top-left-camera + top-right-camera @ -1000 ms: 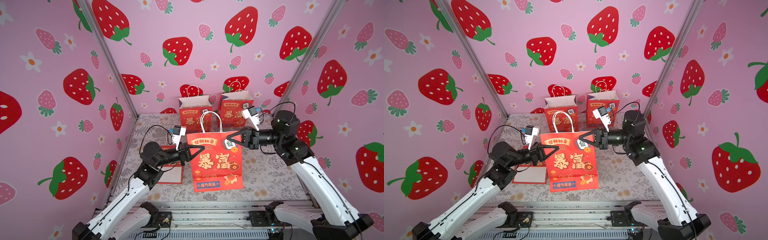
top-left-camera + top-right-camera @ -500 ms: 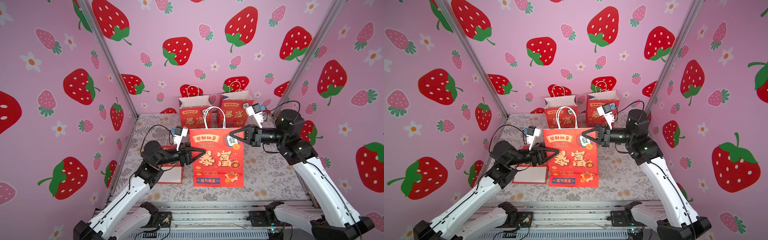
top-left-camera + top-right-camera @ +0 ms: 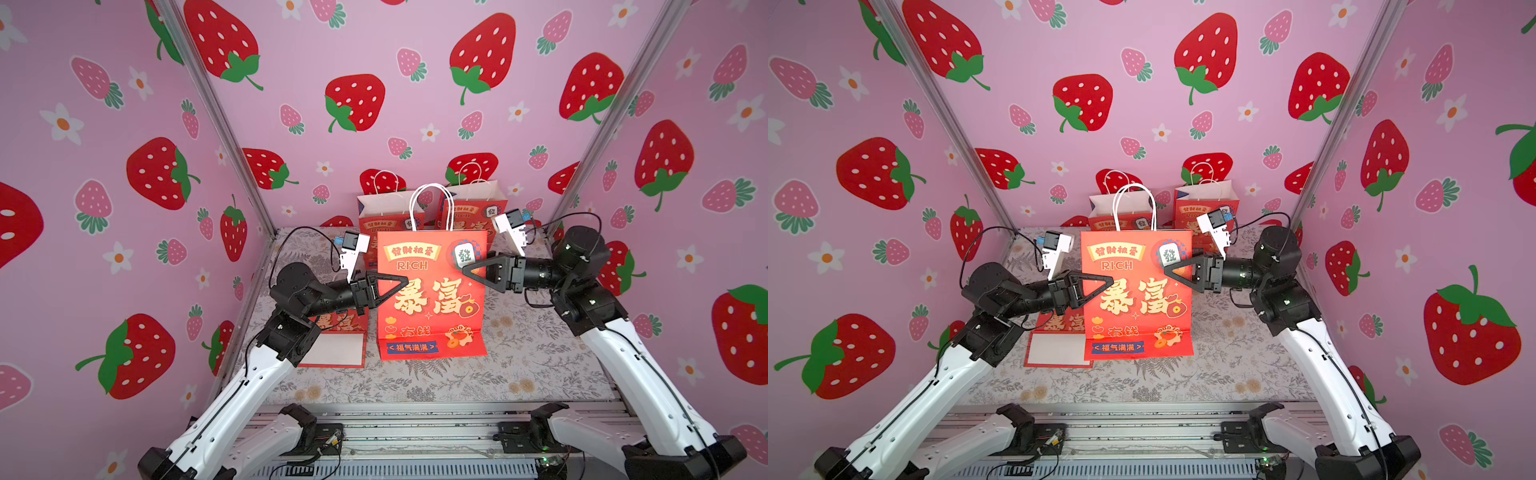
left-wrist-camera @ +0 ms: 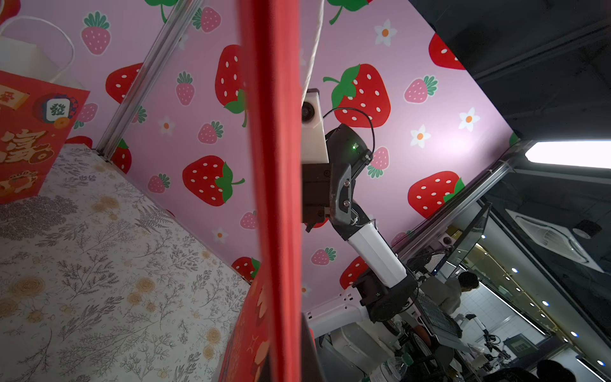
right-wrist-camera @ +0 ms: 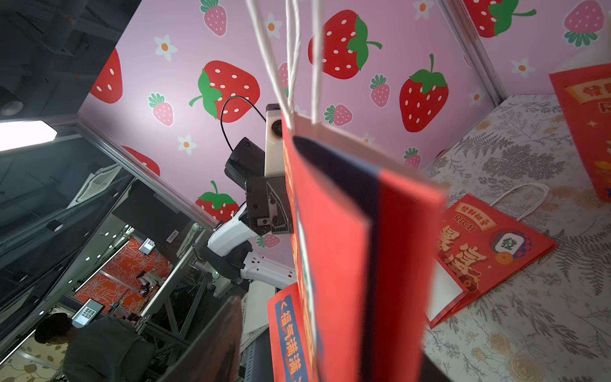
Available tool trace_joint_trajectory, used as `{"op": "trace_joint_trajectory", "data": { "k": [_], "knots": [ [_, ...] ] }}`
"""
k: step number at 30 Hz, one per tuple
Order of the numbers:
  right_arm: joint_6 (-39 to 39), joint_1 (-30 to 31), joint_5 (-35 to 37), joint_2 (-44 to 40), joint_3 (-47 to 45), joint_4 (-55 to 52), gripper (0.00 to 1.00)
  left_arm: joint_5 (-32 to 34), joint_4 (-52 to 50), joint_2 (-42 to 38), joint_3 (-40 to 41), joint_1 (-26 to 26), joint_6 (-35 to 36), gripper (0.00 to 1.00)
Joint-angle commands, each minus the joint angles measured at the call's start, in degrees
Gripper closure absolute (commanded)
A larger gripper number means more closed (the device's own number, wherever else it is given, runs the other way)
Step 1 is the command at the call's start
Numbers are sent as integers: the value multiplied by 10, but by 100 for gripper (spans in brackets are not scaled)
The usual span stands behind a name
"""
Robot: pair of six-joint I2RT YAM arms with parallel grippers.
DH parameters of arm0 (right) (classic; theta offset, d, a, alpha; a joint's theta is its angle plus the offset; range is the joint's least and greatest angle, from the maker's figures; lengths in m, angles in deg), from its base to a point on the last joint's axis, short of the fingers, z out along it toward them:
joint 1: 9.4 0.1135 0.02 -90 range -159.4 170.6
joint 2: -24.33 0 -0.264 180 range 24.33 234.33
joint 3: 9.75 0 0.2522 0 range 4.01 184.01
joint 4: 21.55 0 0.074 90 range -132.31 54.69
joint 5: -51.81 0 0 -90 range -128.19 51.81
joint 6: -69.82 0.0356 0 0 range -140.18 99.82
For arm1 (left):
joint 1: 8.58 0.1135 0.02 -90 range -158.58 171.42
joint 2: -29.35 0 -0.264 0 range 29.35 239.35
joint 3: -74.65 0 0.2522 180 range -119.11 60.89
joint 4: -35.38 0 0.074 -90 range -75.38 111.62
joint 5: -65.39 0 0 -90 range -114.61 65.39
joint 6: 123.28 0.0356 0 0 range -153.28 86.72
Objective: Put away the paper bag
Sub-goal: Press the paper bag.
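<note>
paper bag [image 3: 432,299] marked "rich" has swung upright, left end effector [image 3: 404,282] pinching it, right end effector [image 3: 466,269] parted.

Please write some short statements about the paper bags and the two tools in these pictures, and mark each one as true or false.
1. The red paper bag stands upright between the left tool and the right tool. True.
2. The left tool is wide open and clear of the bag. False: it is shut on the bag's edge.
3. The back bags, two of them, stand against the wall. True.
4. The flat bag lies beside the right arm. False: it lies on the left arm's side.
</note>
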Motion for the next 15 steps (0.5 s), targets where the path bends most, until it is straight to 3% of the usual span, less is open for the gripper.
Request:
{"op": "trace_joint_trajectory", "data": {
  "k": [1, 11, 12, 13, 15],
  "knots": [
    [44, 0, -13, -24, -7, 40, 41, 9, -15, 19, -41, 7, -39, 100],
    [94, 0, 1, -21, -20, 38, 89, 14, -20, 54, -78, 8, -62, 100],
    [98, 1, 2, -13, -15, 35, 96, 12, -24, 58, -82, 8, -65, 96],
    [103, 1, 2, -6, -9, 35, 100, 9, -28, 61, -86, 8, -66, 84],
    [112, 0, 5, 9, 4, 34, 100, -3, -34, 67, -91, 8, -69, 64]
  ]
}}
